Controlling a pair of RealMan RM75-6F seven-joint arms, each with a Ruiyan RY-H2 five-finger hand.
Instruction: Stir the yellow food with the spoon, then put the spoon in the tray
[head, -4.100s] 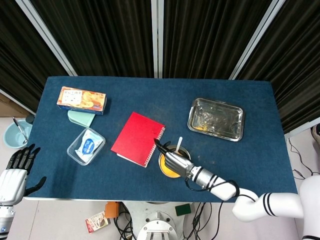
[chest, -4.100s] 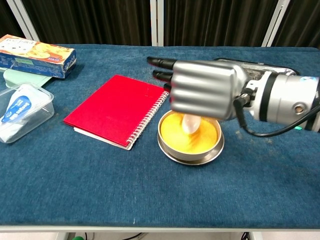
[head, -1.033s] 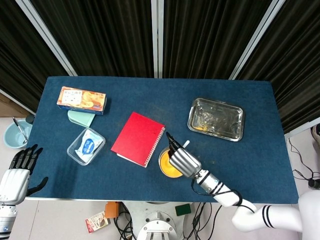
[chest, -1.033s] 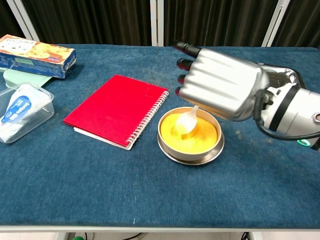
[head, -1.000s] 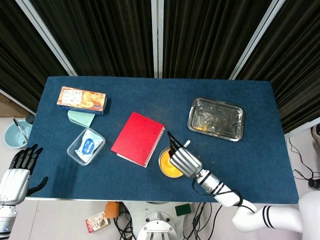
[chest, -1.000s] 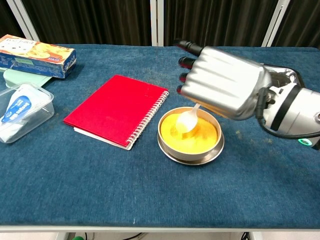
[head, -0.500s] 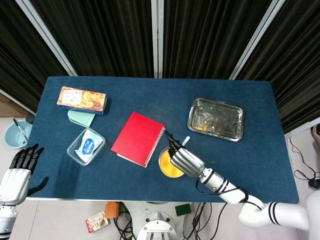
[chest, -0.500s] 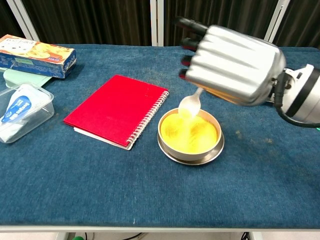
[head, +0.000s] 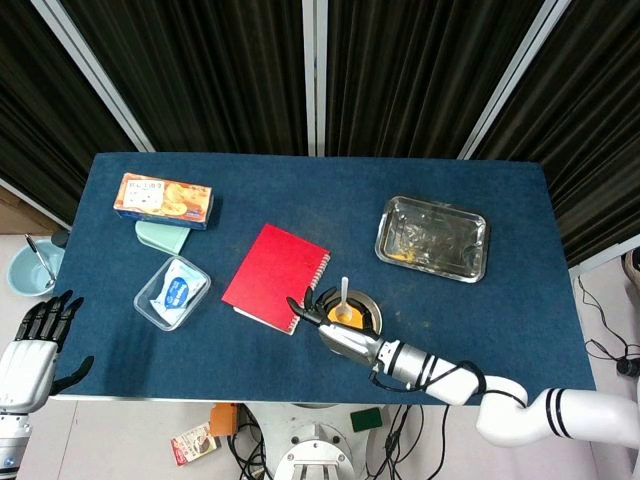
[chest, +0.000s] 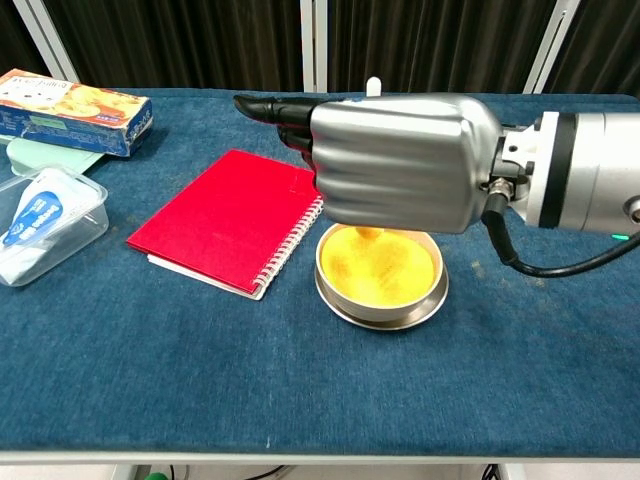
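Note:
My right hand (head: 338, 337) (chest: 398, 172) hovers over the near side of the steel bowl (head: 362, 309) (chest: 381, 303) of yellow food (chest: 380, 264), with dark fingers pointing left toward the notebook. It holds the white spoon (head: 343, 298). In the chest view only the spoon's handle tip (chest: 373, 87) shows above the hand, and its scoop is hidden. The steel tray (head: 432, 238) lies at the back right, apart from the bowl. My left hand (head: 35, 345) hangs off the table's front-left corner, fingers spread and holding nothing.
A red spiral notebook (head: 276, 277) (chest: 233, 220) lies just left of the bowl. Further left are a clear plastic container (head: 172, 291) (chest: 40, 235), a mint lid (head: 162, 235) and a snack box (head: 163, 200) (chest: 75, 110). A blue cup (head: 27, 268) stands beyond the table's left edge.
My right hand has risen a little and swung left over the bowl, turning so the fingers point left. The spoon's scoop, visible above the food before, is now hidden behind the hand in the chest view.

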